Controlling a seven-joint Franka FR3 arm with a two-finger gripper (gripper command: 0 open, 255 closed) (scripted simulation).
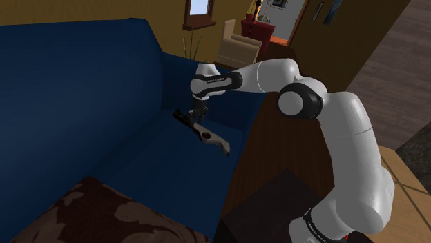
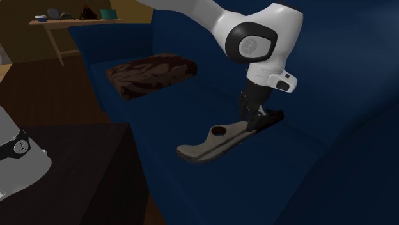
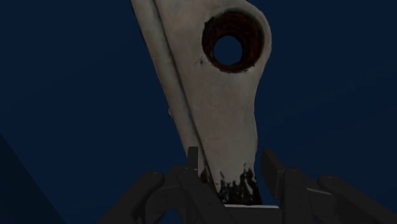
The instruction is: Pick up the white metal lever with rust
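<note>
The claw [image 3: 230, 164] is open around the lever [image 3: 216, 108], its two black fingers [image 3: 272, 170] on either side of the lever's dark, rust-stained narrow end. From there the lever widens into a dirty off-white blade with a round hole ringed in reddish-brown rust. In the shoulder view the lever [image 1: 207, 136] sits over the seat of a deep blue sofa [image 1: 83, 103], near the seat's front edge, with its pale free end pointing toward 4 o'clock from the claw [image 1: 197, 116], which comes down on it from above. In the second exterior view the claw [image 2: 256, 118] is around the dark end while the rest of the lever [image 2: 217, 140] runs toward 8 o'clock; I cannot tell whether its light tip touches the sofa [image 2: 192, 192] or hangs just above it. A brown patterned cushion [image 2: 153, 73] lies on the seat at 10 o'clock from the lever, well apart from it. The dark stand [image 1: 269, 207] is beside the sofa's front, at 5 o'clock from the lever in the shoulder view.
</note>
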